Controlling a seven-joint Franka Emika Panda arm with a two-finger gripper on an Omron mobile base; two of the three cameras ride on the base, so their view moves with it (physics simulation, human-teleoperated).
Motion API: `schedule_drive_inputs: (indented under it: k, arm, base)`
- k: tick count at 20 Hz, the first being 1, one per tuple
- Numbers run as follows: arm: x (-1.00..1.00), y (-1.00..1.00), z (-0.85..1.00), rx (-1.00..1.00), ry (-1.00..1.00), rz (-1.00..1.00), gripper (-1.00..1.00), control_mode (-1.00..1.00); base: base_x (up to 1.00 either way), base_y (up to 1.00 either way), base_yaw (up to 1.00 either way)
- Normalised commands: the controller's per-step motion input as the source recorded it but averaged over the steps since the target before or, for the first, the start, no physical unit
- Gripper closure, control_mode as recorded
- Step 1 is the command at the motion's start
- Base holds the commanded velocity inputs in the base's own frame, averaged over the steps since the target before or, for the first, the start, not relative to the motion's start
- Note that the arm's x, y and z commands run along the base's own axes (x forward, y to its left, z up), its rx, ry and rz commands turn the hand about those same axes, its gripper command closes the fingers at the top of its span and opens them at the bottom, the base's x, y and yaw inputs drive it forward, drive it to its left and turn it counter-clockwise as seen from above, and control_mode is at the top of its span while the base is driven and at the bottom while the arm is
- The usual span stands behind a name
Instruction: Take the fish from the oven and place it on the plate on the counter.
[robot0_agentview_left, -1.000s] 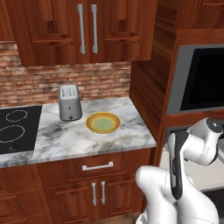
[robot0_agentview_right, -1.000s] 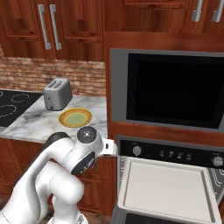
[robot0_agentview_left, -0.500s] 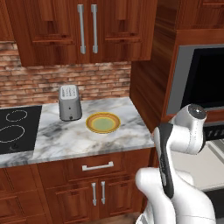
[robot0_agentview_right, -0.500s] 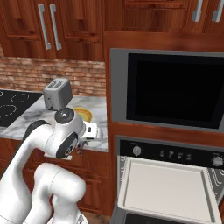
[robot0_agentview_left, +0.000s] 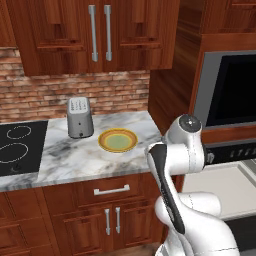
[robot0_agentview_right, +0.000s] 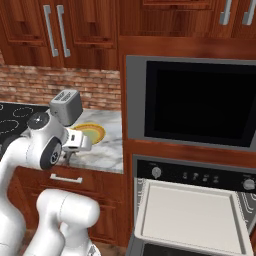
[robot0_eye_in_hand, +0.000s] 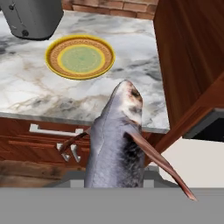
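Note:
The fish (robot0_eye_in_hand: 116, 148), grey-silver with its head pointing away, fills the lower middle of the hand view, and my gripper (robot0_agentview_right: 68, 156) is shut on it; the fingertips are hidden behind its body. The fish hangs over the front edge of the marble counter (robot0_eye_in_hand: 131, 57). The plate (robot0_eye_in_hand: 80, 57), yellow-rimmed with a pale green centre, lies bare just beyond the fish's head. The plate (robot0_agentview_left: 118, 140) sits right of the toaster, left of my arm. The oven (robot0_agentview_right: 195, 175) stands at the right with its door (robot0_agentview_right: 187, 212) folded down.
A steel toaster (robot0_agentview_left: 80, 117) stands behind and left of the plate. A black cooktop (robot0_agentview_left: 20, 152) occupies the counter's left end. A wooden side panel (robot0_eye_in_hand: 188, 65) rises right of the counter. A grey-framed black glass unit (robot0_agentview_right: 200, 102) sits above the oven.
My arm has swung left, away from the oven's open door and over the counter's front edge near the plate. The plate and toaster have stayed put.

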Motion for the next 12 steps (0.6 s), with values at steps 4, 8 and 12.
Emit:
schedule_drive_inputs:
  k: [4, 8, 12]
  arm:
    - [0.46, 0.55, 0.00, 0.00, -0.11, 0.00, 1.00, -1.00]
    - [0.44, 0.48, 0.00, 0.00, -0.10, 0.00, 1.00, -1.00]
    - [0.48, 0.36, 0.00, 0.02, -0.07, -0.01, 1.00, -1.00]
  base:
    - [0.00, 0.00, 0.00]
    - [0.00, 0.00, 0.00]
    - [0.00, 0.00, 0.00]
